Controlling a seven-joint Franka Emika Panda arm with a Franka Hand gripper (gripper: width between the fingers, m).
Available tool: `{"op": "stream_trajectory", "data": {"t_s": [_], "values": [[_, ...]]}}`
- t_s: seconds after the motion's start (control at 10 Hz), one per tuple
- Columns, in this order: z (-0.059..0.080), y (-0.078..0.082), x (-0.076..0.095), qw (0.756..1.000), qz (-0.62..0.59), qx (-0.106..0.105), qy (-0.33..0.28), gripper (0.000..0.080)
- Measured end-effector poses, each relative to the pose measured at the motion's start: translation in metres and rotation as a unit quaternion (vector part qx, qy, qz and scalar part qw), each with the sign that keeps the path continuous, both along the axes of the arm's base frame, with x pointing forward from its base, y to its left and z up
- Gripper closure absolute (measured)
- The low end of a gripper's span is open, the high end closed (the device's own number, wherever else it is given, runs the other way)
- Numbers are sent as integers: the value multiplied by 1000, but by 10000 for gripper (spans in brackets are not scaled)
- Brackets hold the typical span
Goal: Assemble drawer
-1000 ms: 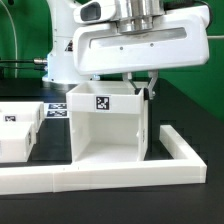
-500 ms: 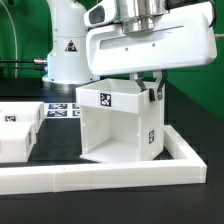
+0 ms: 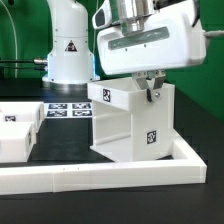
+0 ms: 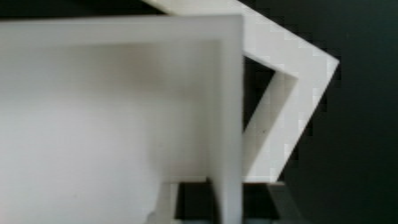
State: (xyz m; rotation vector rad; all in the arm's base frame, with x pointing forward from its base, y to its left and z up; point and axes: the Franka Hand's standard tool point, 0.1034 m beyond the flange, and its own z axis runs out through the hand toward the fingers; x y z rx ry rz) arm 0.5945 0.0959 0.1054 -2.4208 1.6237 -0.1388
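- small box tray: sits on the black table at the exterior view's left edge, well apart from the drawer shell, on that shell's left. it is cut off by the frame and shows one square tag on its top face.
- marker board: lies flat on the table behind and to the left of the drawer shell, between the small box tray and the shell. several printed tags show on it.
- drawer shell: stands upright, turned so that one vertical corner faces the exterior view. its open side faces the exterior view's left. one tag is on its top panel and one on its right-hand side panel. in the wrist view a shell panel fills most of the frame.
- gripper: directly above the drawer shell's top right corner, pointing down and clenched on the upper edge of the shell's wall.
- l-shaped rail: runs along the table in front of the drawer shell and turns back along the shell's right. the shell's lower edge is just beside the rail; contact cannot be confirmed.
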Motion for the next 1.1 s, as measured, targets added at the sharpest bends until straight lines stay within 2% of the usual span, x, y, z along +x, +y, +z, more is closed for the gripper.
{"op": "stream_trajectory", "data": {"t_s": [0.1, 0.3, 0.7, 0.9, 1.1], "values": [[-1, -1, 0, 998, -68, 9, 8, 750], [-1, -1, 0, 992, -120, 22, 13, 749], [-3, -2, 1, 988, -151, 32, 17, 749], [-4, -2, 22, 984, -172, 42, 16, 745], [-3, -2, 32, 983, -175, 44, 18, 745]]}}
